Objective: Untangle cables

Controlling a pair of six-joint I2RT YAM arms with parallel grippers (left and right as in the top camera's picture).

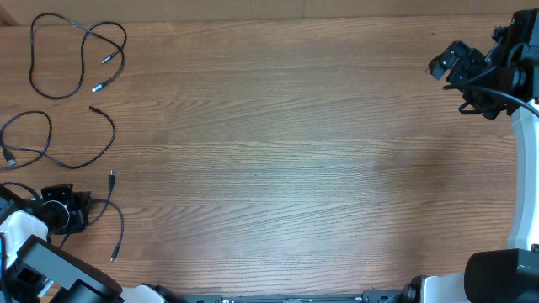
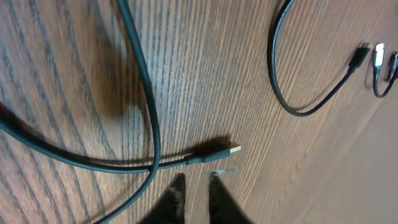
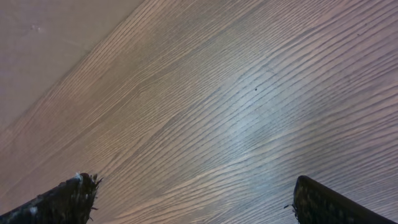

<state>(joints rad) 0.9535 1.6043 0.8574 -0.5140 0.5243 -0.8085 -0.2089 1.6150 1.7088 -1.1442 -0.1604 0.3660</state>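
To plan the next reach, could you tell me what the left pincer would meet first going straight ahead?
Probably the gold plug of the black cable, lying just beyond the left pincer; depth is unclear.

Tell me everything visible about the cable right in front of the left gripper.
Thin black cable, rubbery-looking, ending in a small metal plug with a black sleeve. It lies loose and curved on the wooden table. Another black strand crosses it. The left gripper sits just short of the plug, fingers slightly apart, apparently clear of it.
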